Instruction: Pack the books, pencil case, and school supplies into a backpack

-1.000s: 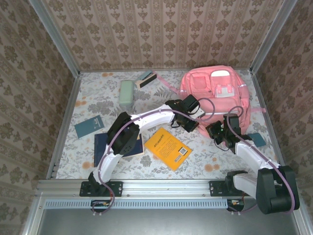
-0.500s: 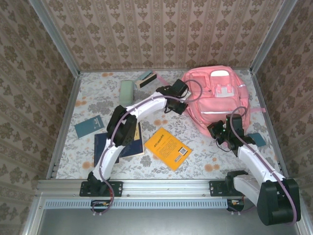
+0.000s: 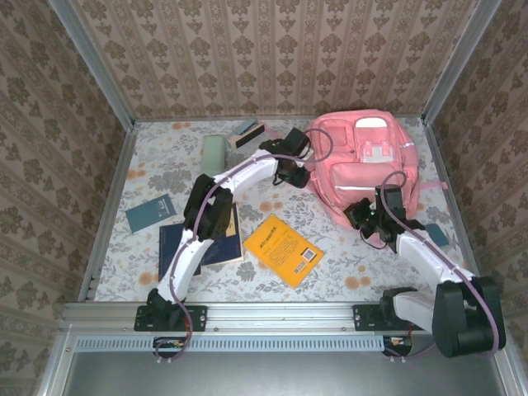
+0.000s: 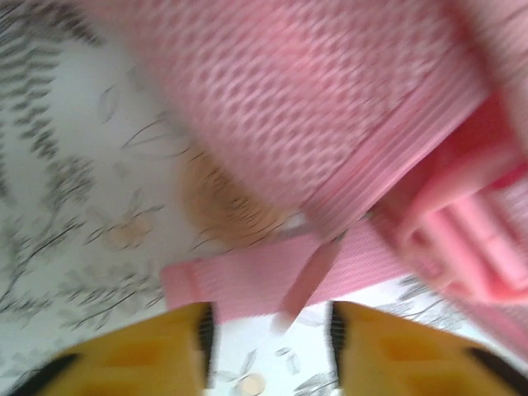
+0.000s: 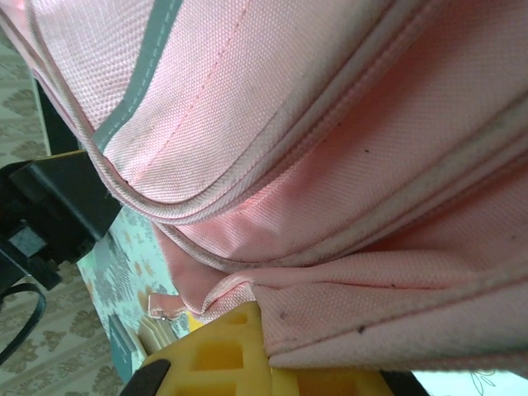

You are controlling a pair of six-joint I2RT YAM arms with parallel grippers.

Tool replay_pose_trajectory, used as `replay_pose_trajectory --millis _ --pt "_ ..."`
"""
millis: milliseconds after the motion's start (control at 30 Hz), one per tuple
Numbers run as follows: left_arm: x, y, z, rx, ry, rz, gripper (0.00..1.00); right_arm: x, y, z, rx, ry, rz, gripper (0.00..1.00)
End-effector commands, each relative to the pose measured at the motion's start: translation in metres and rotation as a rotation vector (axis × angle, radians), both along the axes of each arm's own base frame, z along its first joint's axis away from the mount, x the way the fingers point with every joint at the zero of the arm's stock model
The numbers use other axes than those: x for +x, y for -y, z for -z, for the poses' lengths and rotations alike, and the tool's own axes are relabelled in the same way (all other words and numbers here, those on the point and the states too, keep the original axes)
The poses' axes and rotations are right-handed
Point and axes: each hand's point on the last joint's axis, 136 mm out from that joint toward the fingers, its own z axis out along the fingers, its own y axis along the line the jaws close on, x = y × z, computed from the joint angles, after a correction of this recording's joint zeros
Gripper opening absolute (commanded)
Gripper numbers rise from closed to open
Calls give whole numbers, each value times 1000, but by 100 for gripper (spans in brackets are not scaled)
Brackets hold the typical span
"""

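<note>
The backpack (image 3: 371, 165), pink woven cloth with white trim, lay at the far right corner of the tabletop (image 3: 346, 272). The right pincer (image 3: 364, 216) was clenched on its lower hem, where the cloth was drawn to a point. Coarse weave and piping hid all but one yellow finger (image 5: 216, 355). The left pincer (image 4: 268, 328), released, hung blurred over a flat pink strap (image 4: 247, 285). A second earlier it had been nearer, by the backpack's near-left edge. The glossy orange paperback (image 3: 283, 249) lay near the middle.

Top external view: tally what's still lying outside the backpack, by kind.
Navy books: 2
Orange-yellow paperback: 1
Teal booklet: 1
Mint-green pencil case: 1
Stapler-like block: 1
Unidentified teal object, far right: 1
Total: 7
</note>
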Motion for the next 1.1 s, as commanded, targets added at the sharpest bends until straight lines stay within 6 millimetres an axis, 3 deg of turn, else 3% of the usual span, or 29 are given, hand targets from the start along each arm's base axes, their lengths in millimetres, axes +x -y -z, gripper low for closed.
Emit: replay_pose_trajectory --millis 0,133,300,500,633,900,1067 --pt "10 -16 -56 -64 79 -74 58 25 -26 -29 20 106 -108 2" --pt "0 -31 -80 -109 96 -122 71 40 -48 -27 2 96 -173 8" --pt "-18 -53 -94 -138 100 -188 75 57 -64 -17 -21 73 -236 20" --pt "-45 -89 -91 -134 77 -292 79 76 -86 -20 -48 68 -373 55" --pt "-69 -112 -79 -124 24 -378 80 65 -94 -25 -123 78 -475 64" --pt "-127 -133 -53 -162 -120 -540 77 13 -93 -2 -255 76 -651 66" --pt "-165 -150 -45 -145 -199 -685 75 -6 -108 5 -299 130 -747 65"
